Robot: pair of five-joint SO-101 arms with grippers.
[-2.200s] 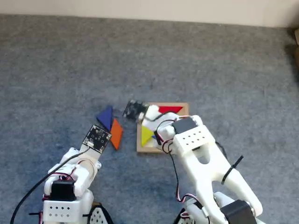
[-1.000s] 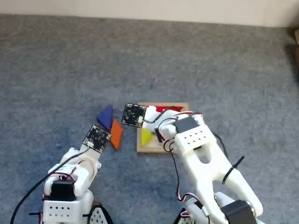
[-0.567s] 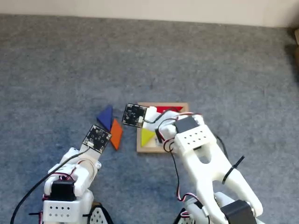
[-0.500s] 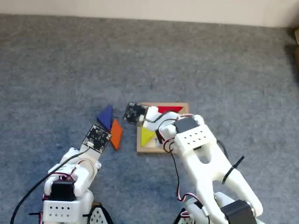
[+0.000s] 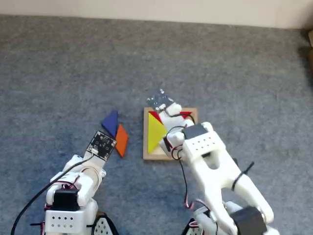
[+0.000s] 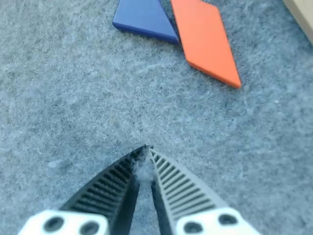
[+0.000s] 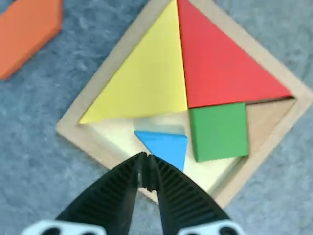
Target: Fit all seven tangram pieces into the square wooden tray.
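- Swinging away from the tray's left side since the earlier frames, the right arm (image 5: 215, 161) is now reaching toward the tray's far edge, uncovering more of the yellow triangle.
- The grey mat (image 5: 73, 73) is lying under everything.
- The left arm (image 5: 73, 191) is sitting at the near left. Its left gripper (image 6: 145, 151) is hanging over bare mat with fingers pressed together, holding nothing.
- The right gripper (image 7: 145, 159) is hovering over the tray near its rim, just beside the light blue triangle, with fingers closed on nothing.
- The wooden tray (image 7: 266, 120) is lying flat to the right of the loose pieces, holding four pieces.
- The yellow triangle (image 7: 146, 83) and red triangle (image 7: 220, 68) are lying edge to edge inside it.
- The green square (image 7: 218, 131) is touching the red triangle, and the light blue triangle (image 7: 166, 144) is sitting just beside the square.
- The orange parallelogram (image 5: 121, 139) and dark blue triangle (image 5: 111, 122) are lying on the mat, touching each other — outside the tray, between it and the left gripper.
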